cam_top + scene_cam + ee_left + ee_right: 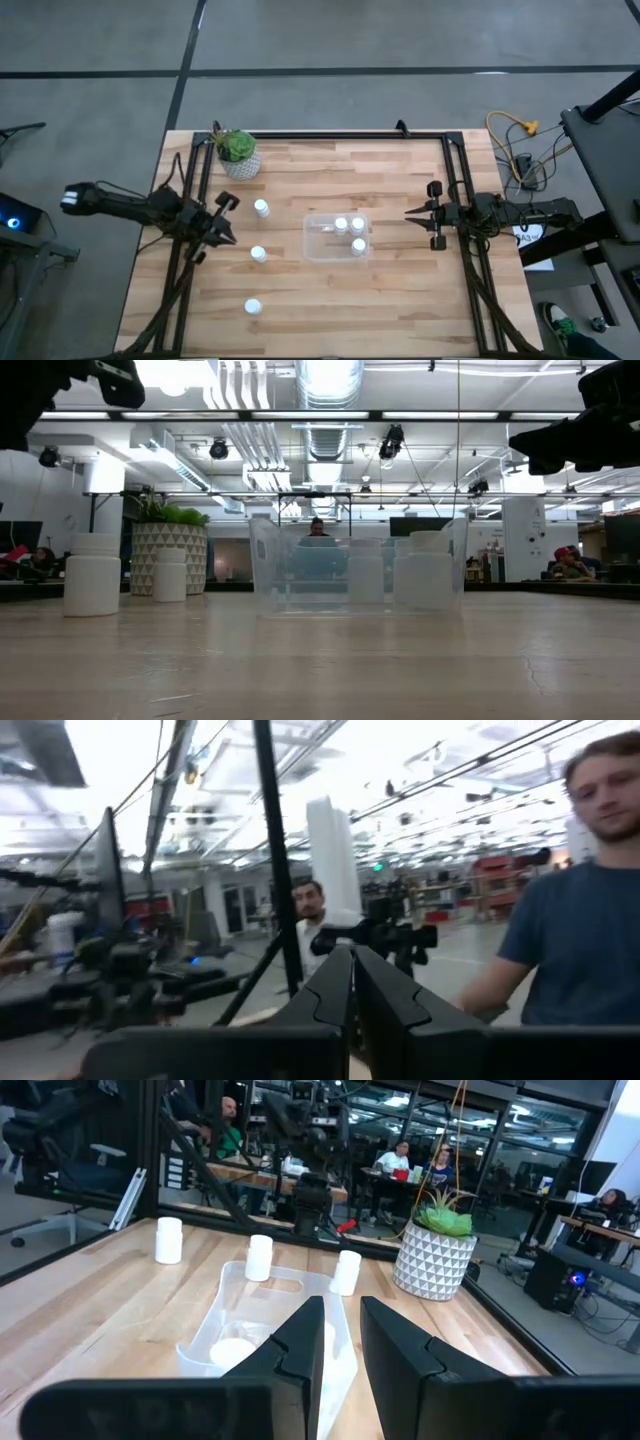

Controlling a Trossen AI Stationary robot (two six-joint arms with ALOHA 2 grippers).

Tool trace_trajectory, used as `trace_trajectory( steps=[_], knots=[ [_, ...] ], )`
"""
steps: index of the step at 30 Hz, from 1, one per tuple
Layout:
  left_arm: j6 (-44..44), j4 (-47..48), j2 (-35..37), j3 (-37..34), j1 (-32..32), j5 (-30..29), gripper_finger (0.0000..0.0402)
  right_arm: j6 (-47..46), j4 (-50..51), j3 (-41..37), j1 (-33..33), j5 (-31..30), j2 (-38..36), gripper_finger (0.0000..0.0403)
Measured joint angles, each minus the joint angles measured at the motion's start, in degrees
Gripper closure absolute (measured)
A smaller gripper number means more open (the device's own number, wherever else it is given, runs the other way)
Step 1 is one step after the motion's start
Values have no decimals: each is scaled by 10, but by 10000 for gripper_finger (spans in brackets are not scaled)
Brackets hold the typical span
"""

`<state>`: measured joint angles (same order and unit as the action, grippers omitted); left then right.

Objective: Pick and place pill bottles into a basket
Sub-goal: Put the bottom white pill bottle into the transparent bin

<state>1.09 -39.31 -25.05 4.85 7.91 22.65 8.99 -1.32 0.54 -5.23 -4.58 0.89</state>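
Observation:
Three white pill bottles (341, 225) (357, 226) (358, 246) stand inside the clear basket (312, 240) at the table's middle. Three more stand upright on the wood to its left (261, 208) (258, 254) (253, 307). My left gripper (228, 228) hovers at the table's left side beside these loose bottles. In the left wrist view its fingers (352, 985) are shut with nothing between them and point out into the room. My right gripper (412, 214) hangs right of the basket, level and aimed at it. Its fingers (343, 1340) stand a little apart and hold nothing.
A white patterned pot with a green plant (238, 155) stands at the far left corner. Dark frame rails (455, 190) run along the left, right and far sides. Bare wood lies between the basket and the near edge. A person (580, 920) stands beyond the table.

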Motion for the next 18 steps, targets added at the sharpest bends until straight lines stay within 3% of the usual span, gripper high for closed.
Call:
trace_trajectory(
  steps=[12,18],
  knots=[
    [-38,-2,-206,132,43,14,402,0,0,0,0,0,0,344],
    [-101,39,-310,227,71,13,402,0,0,0,0,0,0,344]
  ],
)
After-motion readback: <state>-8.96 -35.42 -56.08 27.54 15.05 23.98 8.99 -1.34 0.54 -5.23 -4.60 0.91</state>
